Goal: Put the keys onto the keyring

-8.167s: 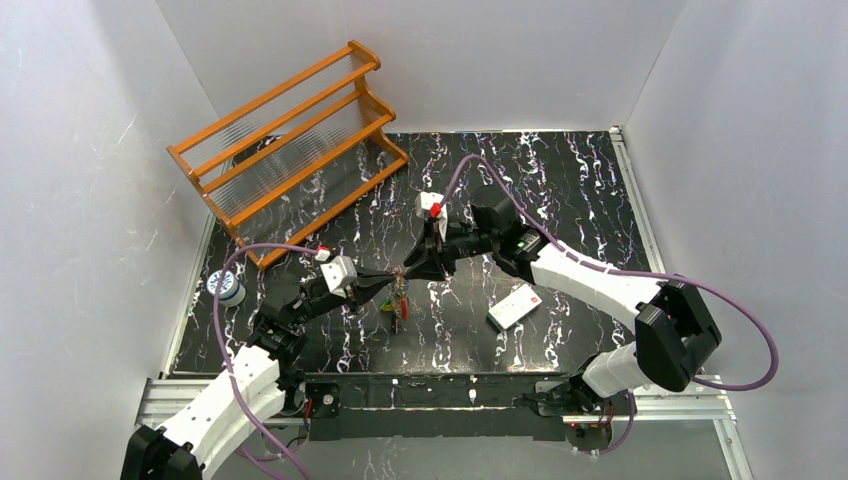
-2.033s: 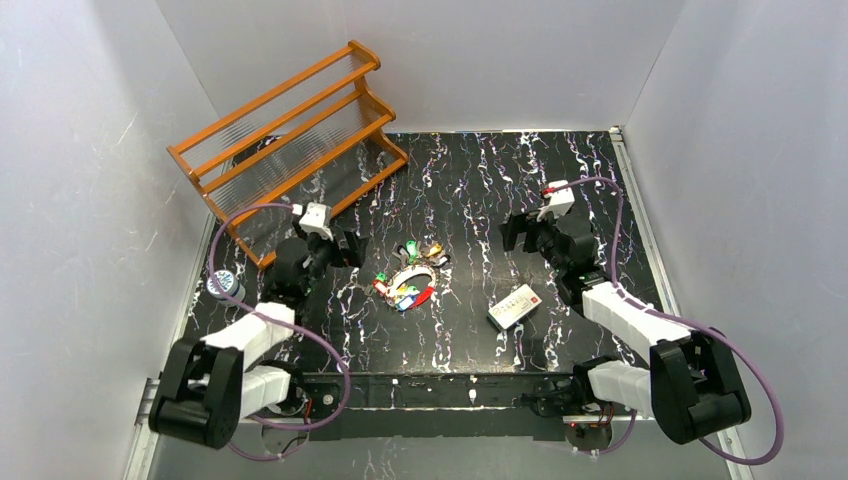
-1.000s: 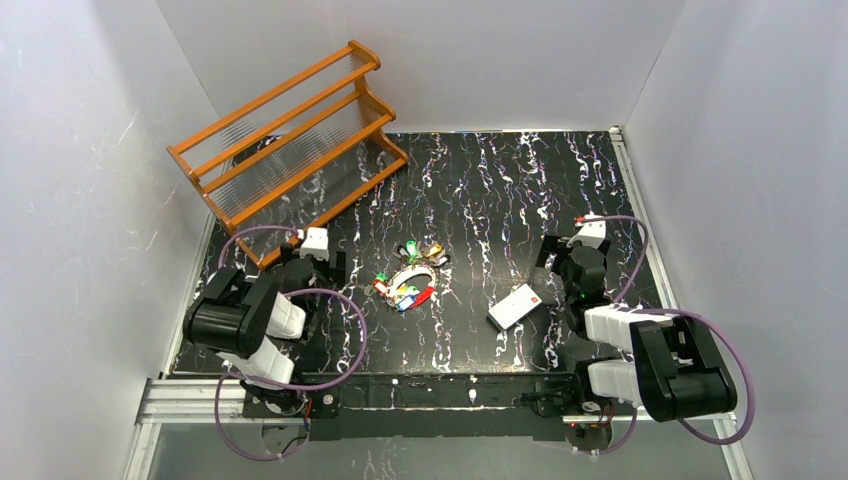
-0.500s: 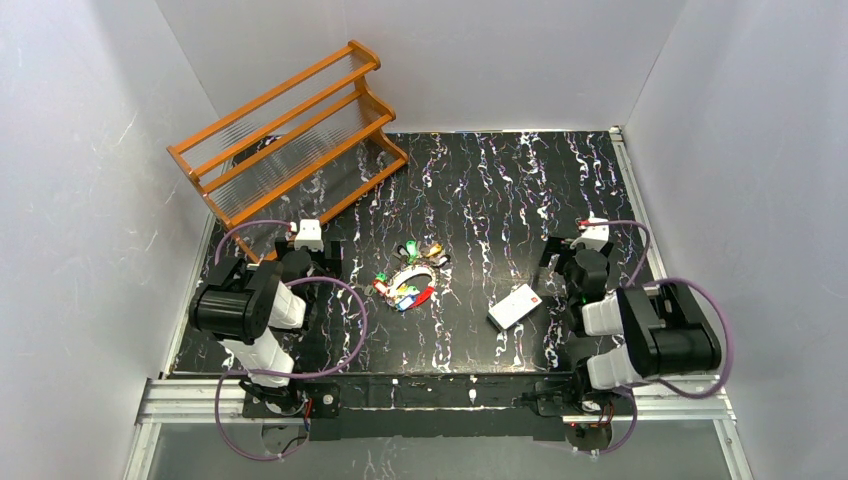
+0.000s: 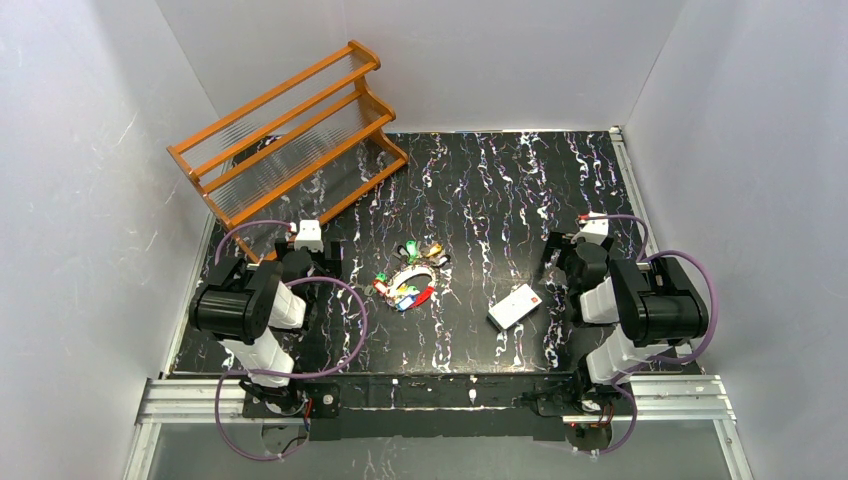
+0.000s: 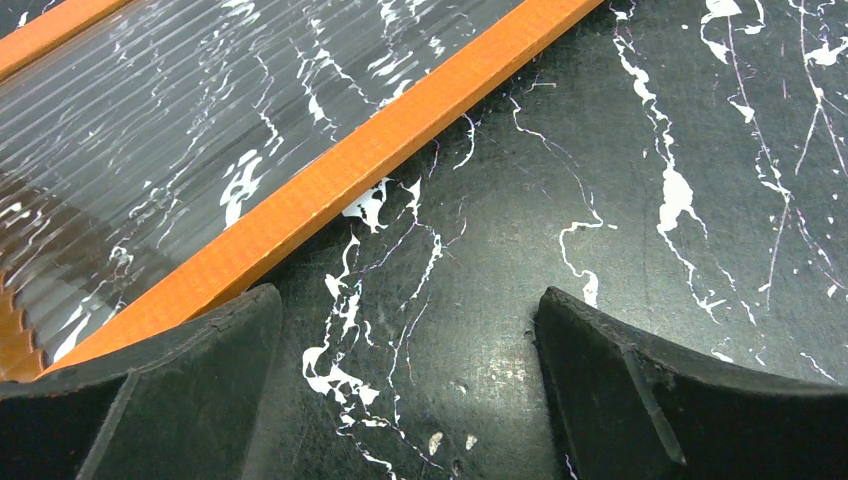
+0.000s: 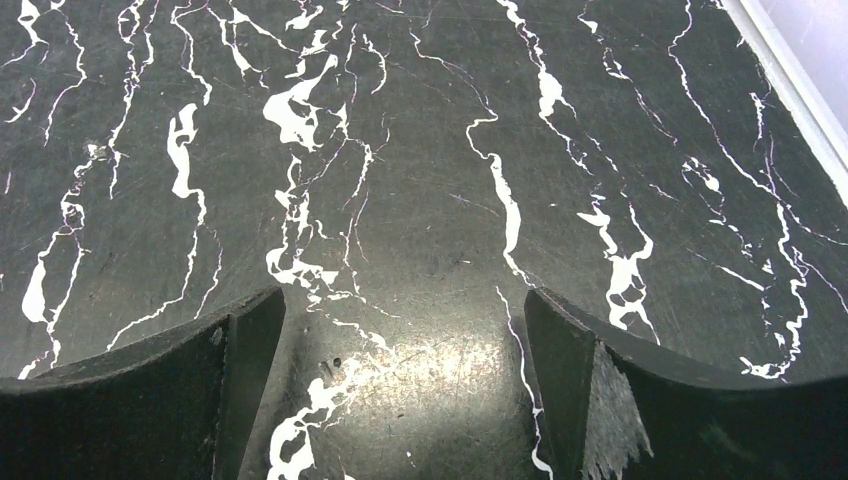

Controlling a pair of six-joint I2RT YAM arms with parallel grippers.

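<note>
Plain white walls (image 5: 90,200) close the scene in on the left, far and right sides, and a black tabletop (image 5: 500,190) veined with white, like marble, fills the floor of the enclosure. A metal rail (image 5: 440,400) runs along its near edge. At the far left an orange rack (image 5: 285,135) with ribbed clear shelves stands at an angle to the walls. The left arm (image 5: 245,310) is folded back at the near left and the right arm (image 5: 640,310) at the near right, both well apart from the middle. The left tool (image 6: 410,330) hangs with its fingers spread wide over bare tabletop just beside the rack's bottom rail, holding nothing. The right tool (image 7: 405,320) is likewise spread wide and empty above bare marbled surface. A small white box (image 5: 514,306) with a red dot lies right of centre. The keyring (image 5: 408,281) lies near the middle of the tabletop, with the keys (image 5: 412,250) clustered around it, touching it.
</note>
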